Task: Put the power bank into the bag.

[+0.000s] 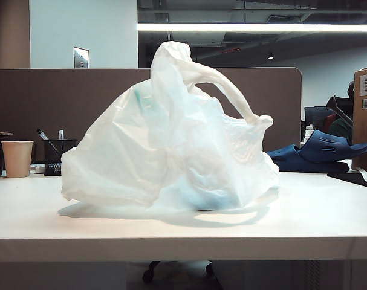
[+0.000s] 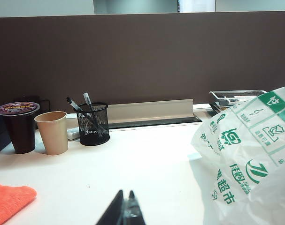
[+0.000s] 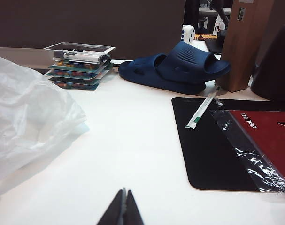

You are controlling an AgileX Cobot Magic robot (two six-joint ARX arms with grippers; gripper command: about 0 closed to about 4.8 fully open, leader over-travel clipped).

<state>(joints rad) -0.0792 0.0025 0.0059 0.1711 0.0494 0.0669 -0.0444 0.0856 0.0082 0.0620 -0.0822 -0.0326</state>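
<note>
From the outside camera, I see the bag [image 1: 171, 145] sitting puffed up in the middle of the bench [image 1: 316, 217]. No power bank shows, and no arms.

My left gripper [image 2: 125, 211] has its jaws pinched together, holding nothing; the bag lies off to its right.

My right gripper [image 3: 122, 209] is the same, jaws together and empty, bag on its left. I can't tell which arm is nearer.

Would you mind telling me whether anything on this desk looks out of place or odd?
Yes: a pair of dark blue rubber sandals sits stacked on the white desk, odd among office items, and a wrapped straw lies loose across the black mat. The power bank is not visible. Both pincers are shut.
</note>
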